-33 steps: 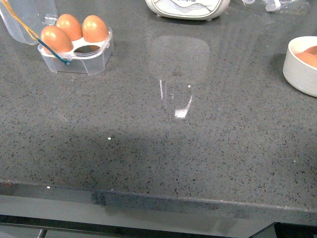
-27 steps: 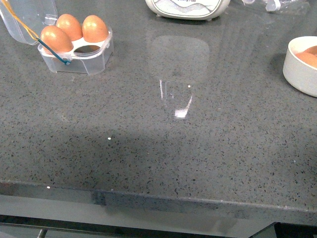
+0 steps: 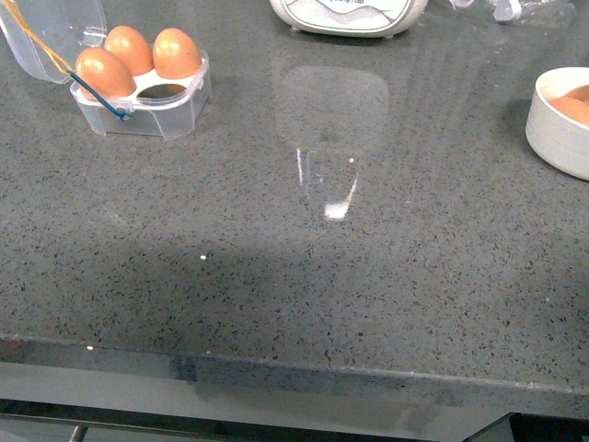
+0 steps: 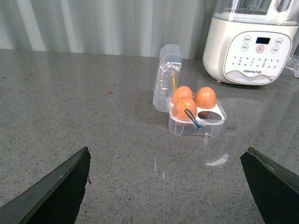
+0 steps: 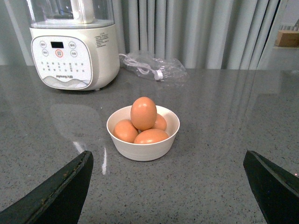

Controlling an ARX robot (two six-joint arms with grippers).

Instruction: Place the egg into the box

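Left gripper [image 4: 166,152] and right gripper [image 5: 167,154]: empty, jaws spread wide. Smooth orange-brown egg [image 5: 143,113] tops the pile in round white bowl [image 5: 140,153], unpicked. Clear plastic four-cell egg box [image 4: 198,125]: lid open, three brown eggs [image 4: 185,107] seated, one vacant cell [image 3: 166,90] left to fill.

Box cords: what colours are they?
A yellow cord and a blue cord on the clear box; the left wrist view shows them best.

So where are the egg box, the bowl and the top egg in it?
box [image 4: 187,130]: left wrist view, front wall.
bowl [image 5: 142,150]: right wrist view, outer wall.
top egg [image 5: 143,113]: right wrist view, middle of shell.
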